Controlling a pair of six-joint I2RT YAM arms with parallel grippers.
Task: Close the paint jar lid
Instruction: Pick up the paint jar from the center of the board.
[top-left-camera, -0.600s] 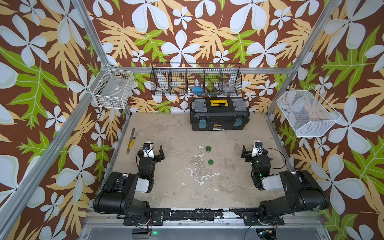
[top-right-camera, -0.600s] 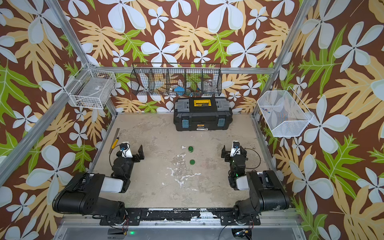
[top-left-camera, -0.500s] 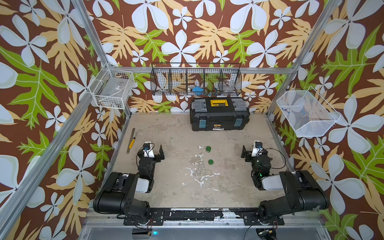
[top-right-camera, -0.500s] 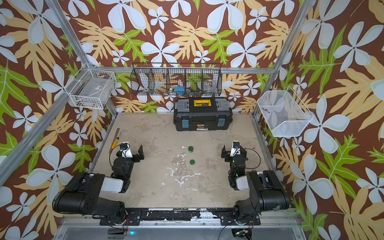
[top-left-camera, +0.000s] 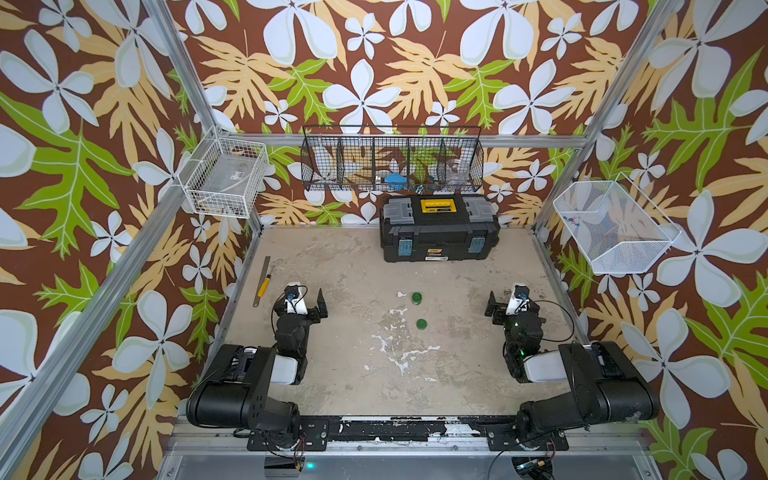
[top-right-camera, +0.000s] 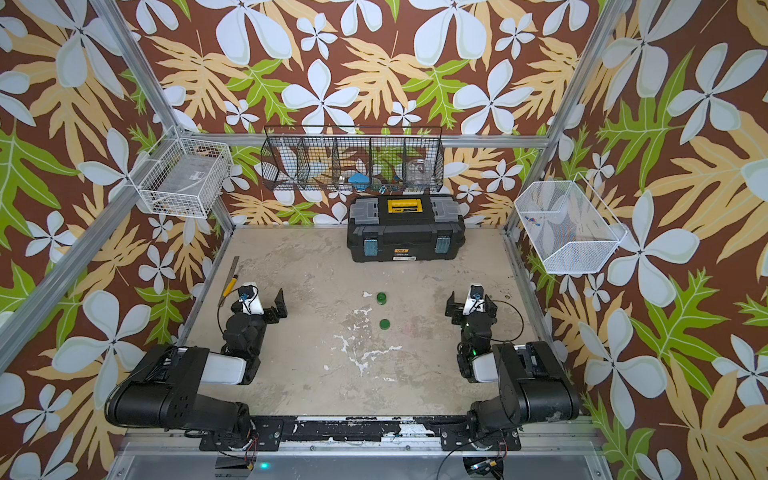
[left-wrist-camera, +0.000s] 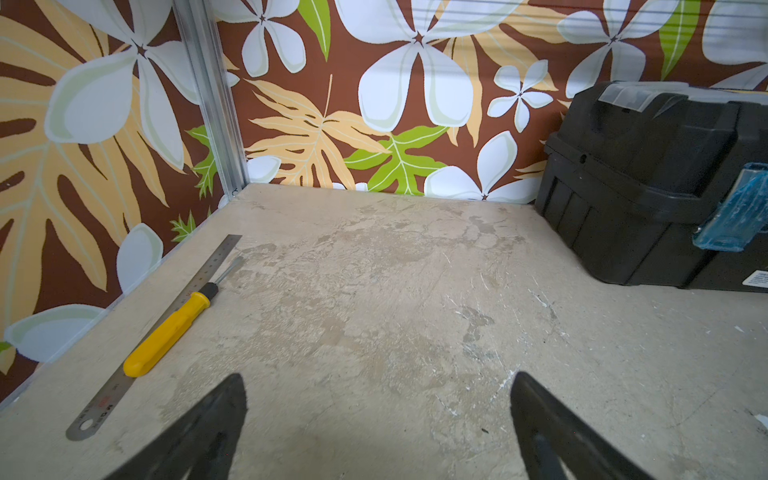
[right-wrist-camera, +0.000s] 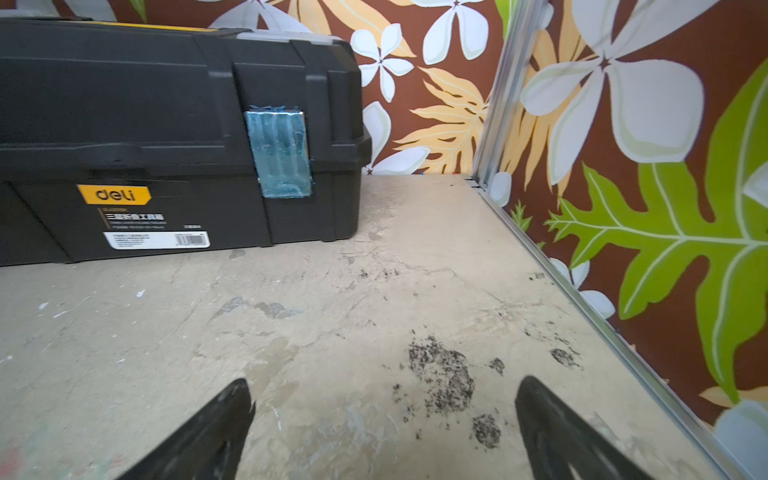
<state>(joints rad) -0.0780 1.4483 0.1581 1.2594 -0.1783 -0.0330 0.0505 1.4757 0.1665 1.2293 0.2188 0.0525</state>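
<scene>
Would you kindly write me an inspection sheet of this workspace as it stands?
Surface: table worn, white flecks near centre.
Job's things: paint jar uncovered, upright; lid flat on the table beside it, apart.
Clutter: black toolbox at the back; steel ruler and yellow screwdriver by the left edge.
Grippers: left gripper, right gripper open, empty.
Cables: cable loop at each wrist, clear of jar.
Surroundings: white wire basket, black wire basket, white mesh basket on floral walls.

Your wrist views crop the toolbox (left-wrist-camera: 656, 178); in both top views the paint jar (top-left-camera: 417, 297) is too small to inspect.
</scene>
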